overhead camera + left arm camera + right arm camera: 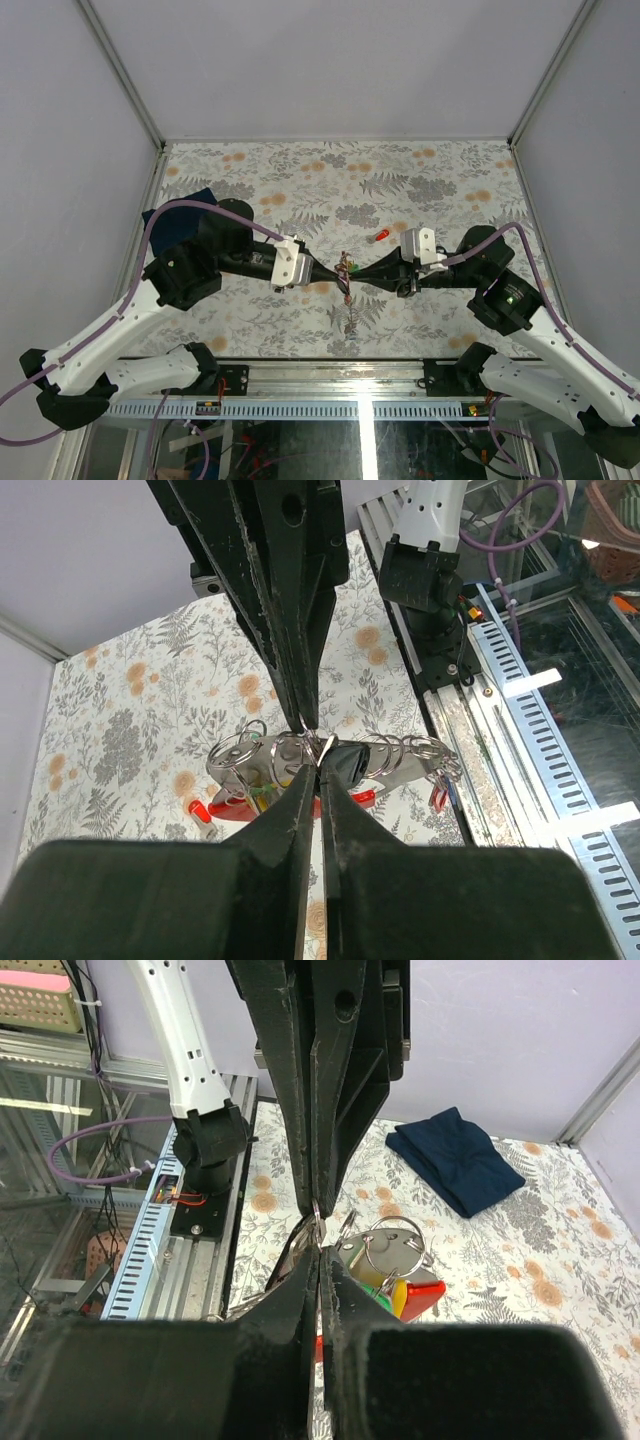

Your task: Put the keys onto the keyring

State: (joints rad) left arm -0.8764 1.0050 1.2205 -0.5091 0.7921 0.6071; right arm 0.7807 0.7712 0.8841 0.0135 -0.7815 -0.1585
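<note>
The desk (300, 170) is covered in a flowered pattern and closed by pale walls (60, 150) on its left, far and right edges; a slotted metal rail (330, 408) runs along the near edge. The largest open stretch of surface lies toward the far edge, beyond both arms.

The left arm (130, 310) comes in from the near left corner and the right arm (545, 330) from the near right corner. They meet nose to nose a little nearer than the middle of the desk, so there is hardly any room between them.

A dark blue cloth (455, 1160) lies folded near the left edge, partly hidden behind the left arm from above.

The keyring (255, 755) hangs in the air between the two arms, above the desk. Wire loops, a grey fob and a red strap are bunched together there with the keys (405, 1295), whose tags are yellow, green and red. A string of rings trails from it toward the near edge; I cannot tell if its end touches the desk.

The left fingers (295, 810) are pressed together and pinch thin metal of the keyring. The right fingers (340, 1300) are also pressed together on it, tip against tip with the left ones.

One red-tagged key (381, 236) lies alone on the desk, just beyond the right arm.
</note>
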